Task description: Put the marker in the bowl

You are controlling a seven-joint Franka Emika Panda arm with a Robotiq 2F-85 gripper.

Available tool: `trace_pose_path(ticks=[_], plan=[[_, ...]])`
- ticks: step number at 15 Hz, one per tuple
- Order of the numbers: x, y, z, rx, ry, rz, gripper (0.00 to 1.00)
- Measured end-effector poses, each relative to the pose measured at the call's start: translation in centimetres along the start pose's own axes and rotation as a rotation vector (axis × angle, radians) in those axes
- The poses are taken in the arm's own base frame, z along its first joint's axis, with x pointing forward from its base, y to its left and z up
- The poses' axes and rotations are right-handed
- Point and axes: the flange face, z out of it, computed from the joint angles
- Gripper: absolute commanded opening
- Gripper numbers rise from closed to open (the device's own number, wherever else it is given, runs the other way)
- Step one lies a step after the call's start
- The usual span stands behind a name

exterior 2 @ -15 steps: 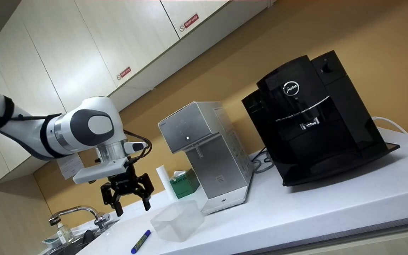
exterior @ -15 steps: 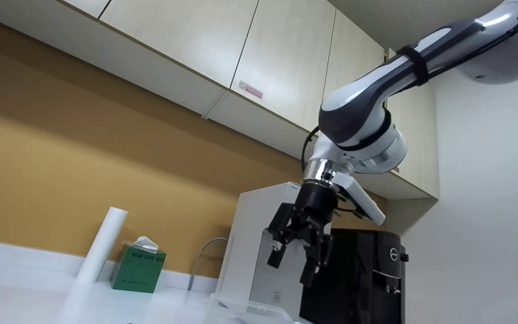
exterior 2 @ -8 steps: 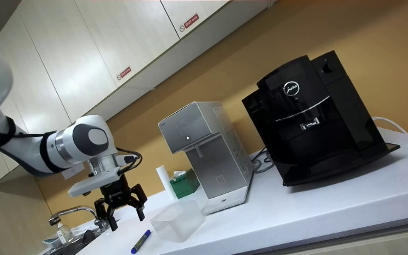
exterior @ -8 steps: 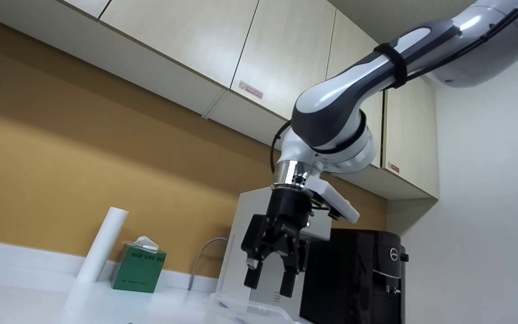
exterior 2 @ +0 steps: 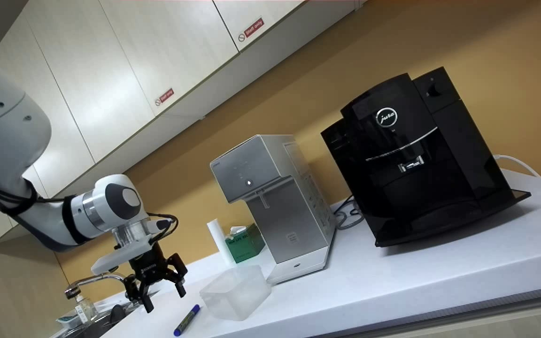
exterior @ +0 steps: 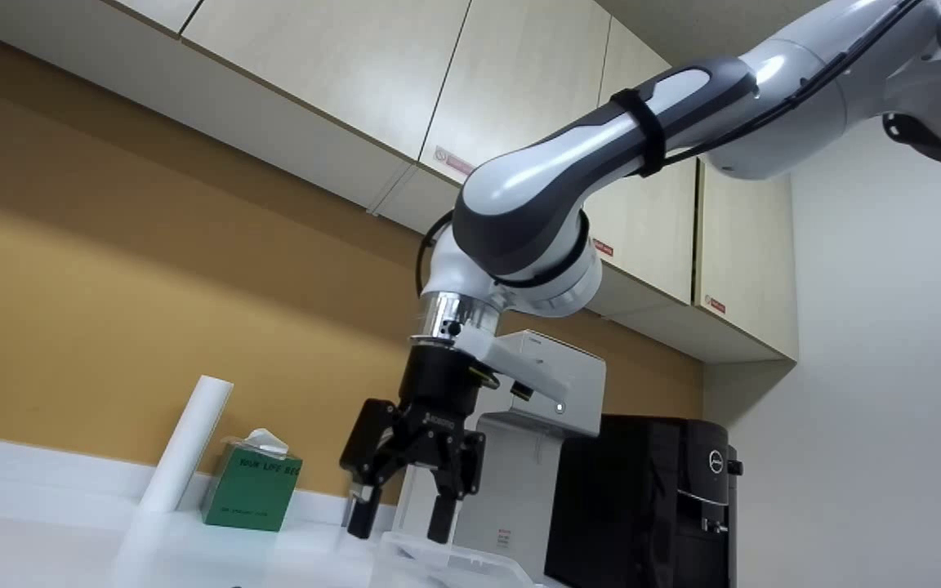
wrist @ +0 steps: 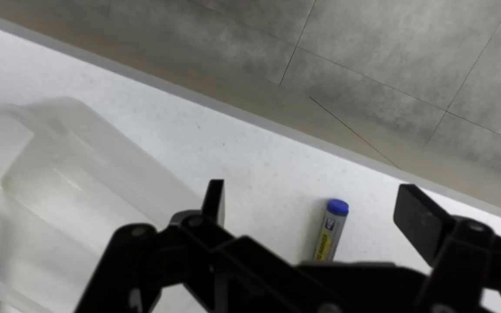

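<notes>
The marker (exterior 2: 187, 320) lies on the white counter just beside the bowl in an exterior view. It has blue ends and a grey body with a yellow label. The bowl (exterior 2: 236, 293) is a translucent box-shaped container; it also shows at the lower edge of an exterior view (exterior: 458, 563) and at the left of the wrist view (wrist: 81, 182). My gripper (exterior 2: 165, 300) is open and empty, pointing down above the counter. In the wrist view, the marker (wrist: 331, 228) shows between the spread fingertips (wrist: 313, 204), below them and untouched; its lower part is hidden behind the gripper.
The counter's front edge (wrist: 250, 119) runs close to the marker. A grey water dispenser (exterior 2: 275, 211) and a black coffee machine (exterior 2: 421, 178) stand behind. A green tissue box (exterior: 254, 488), a white roll (exterior: 187, 445) and a sink with a faucet (exterior 2: 101, 278) are also there.
The arm has moved down, with my gripper going left in both exterior views. The gripper stays open. The marker and the bowl have not moved.
</notes>
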Motion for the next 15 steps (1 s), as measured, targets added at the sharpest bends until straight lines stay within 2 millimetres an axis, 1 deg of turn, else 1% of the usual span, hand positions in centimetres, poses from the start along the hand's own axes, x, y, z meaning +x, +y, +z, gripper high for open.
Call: trace_pose_path(ticks=[2, 3, 9, 12, 15], plan=[[1.2, -1.4, 0.3, 0.005, 0.033, -0.005, 1.0], [1.4, -1.7, 0.5, 0.006, 0.035, -0.006, 1.0], [1.8, -1.9, 0.7, 0.01, 0.043, -0.014, 1.0], [2.4, -3.0, 1.5, 0.007, 0.103, -0.037, 1.0], [3.1, -4.5, 2.9, -0.013, 0.173, -0.039, 1.0]])
